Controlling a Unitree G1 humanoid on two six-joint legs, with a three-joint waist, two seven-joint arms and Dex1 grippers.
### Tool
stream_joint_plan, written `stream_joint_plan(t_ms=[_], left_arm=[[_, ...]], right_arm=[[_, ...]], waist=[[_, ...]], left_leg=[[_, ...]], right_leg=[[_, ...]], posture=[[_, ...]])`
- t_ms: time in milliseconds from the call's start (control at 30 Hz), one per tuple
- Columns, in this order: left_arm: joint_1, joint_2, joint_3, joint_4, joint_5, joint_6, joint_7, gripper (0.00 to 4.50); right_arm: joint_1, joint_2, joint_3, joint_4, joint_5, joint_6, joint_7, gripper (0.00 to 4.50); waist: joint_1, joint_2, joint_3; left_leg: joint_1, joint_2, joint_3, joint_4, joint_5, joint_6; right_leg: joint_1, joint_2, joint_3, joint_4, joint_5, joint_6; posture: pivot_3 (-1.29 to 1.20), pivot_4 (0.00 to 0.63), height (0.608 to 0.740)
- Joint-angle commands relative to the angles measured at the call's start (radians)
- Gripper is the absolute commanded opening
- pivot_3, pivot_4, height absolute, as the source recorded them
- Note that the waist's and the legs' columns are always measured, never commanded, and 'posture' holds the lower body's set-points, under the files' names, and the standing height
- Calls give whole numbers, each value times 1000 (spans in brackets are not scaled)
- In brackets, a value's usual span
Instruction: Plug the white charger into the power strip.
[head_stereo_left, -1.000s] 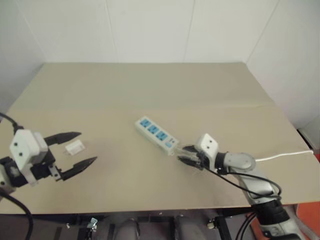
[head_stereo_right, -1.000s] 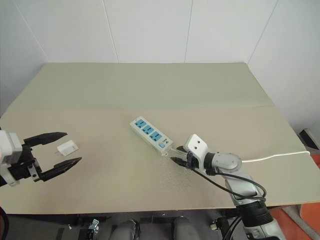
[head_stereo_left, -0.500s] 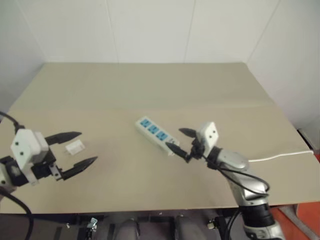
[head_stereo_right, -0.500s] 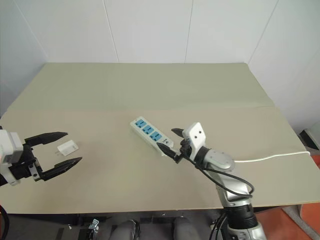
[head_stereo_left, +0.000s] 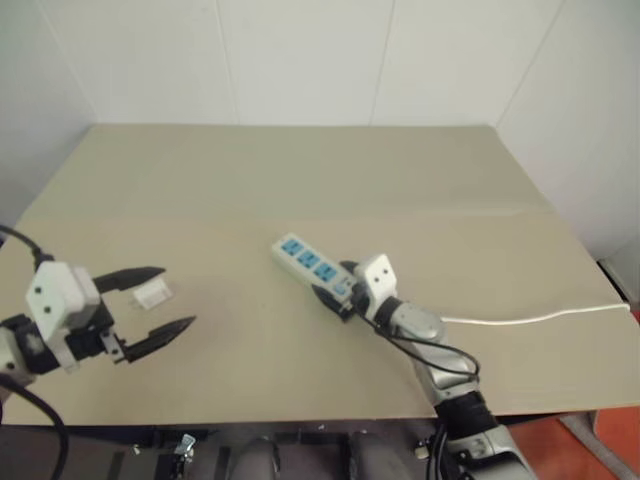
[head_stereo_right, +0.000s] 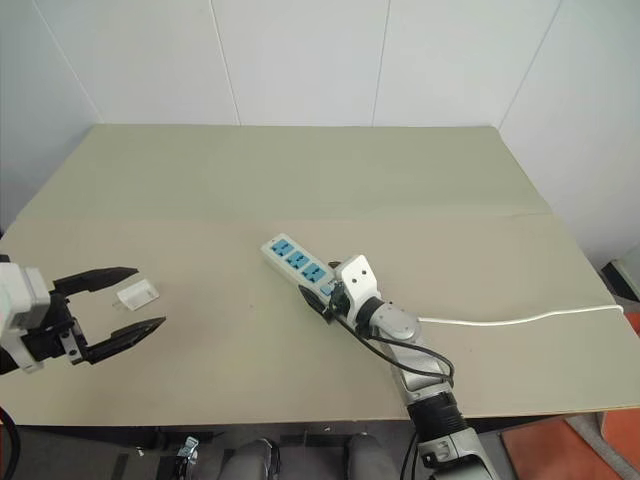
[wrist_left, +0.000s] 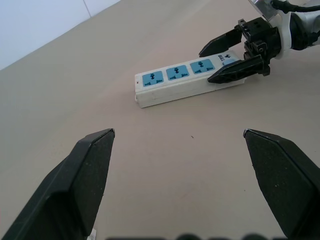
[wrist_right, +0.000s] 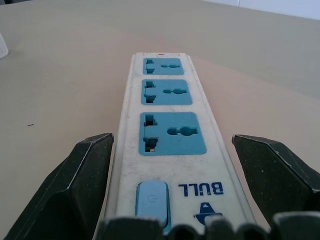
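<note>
The power strip (head_stereo_left: 313, 268) lies flat near the middle of the table (head_stereo_left: 300, 180), its cord (head_stereo_right: 500, 320) running to the right edge. The white charger (head_stereo_right: 136, 295) lies near the left edge. The right wrist view resolves three blue socket faces and the blue switch (wrist_right: 151, 199). The right gripper (wrist_left: 231, 55) is spread wide, one finger on either side of the strip's switch end, not clamped on it. The left gripper (head_stereo_left: 160, 300) is released, its black fingers (head_stereo_left: 135, 276) apart just beside the charger, holding nothing
</note>
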Motion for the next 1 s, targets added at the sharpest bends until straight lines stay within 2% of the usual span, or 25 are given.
stream_joint_plan(t_ms=[33,333,600,1000], left_arm=[[2,0,26,-7,-1,-24,-1,4500],[4,3,25,3,2,-35,-4,4500],[-14,5,3,3,6,-31,6,4500],[-9,-5,6,3,17,-34,7,4500]], right_arm=[[19,-10,11,15,-5,4,12,4458],[62,-44,-6,-97,22,63,33,4458],[69,-38,-4,-90,17,76,33,4458],[51,36,13,85,35,-1,68,4458]], waist=[[0,0,0],[0,-1,-1],[0,-1,-1],[-23,-4,-3]], left_leg=[[0,0,0,0,0,0],[1,0,0,0,0,0],[0,0,0,0,0,0],[5,1,0,0,0,0]], right_leg=[[0,0,0,0,0,0],[1,0,0,0,0,0],[0,0,0,0,0,0],[4,0,0,0,0,0]], posture=[[0,150,740],[0,150,740],[0,150,740],[0,150,740]])
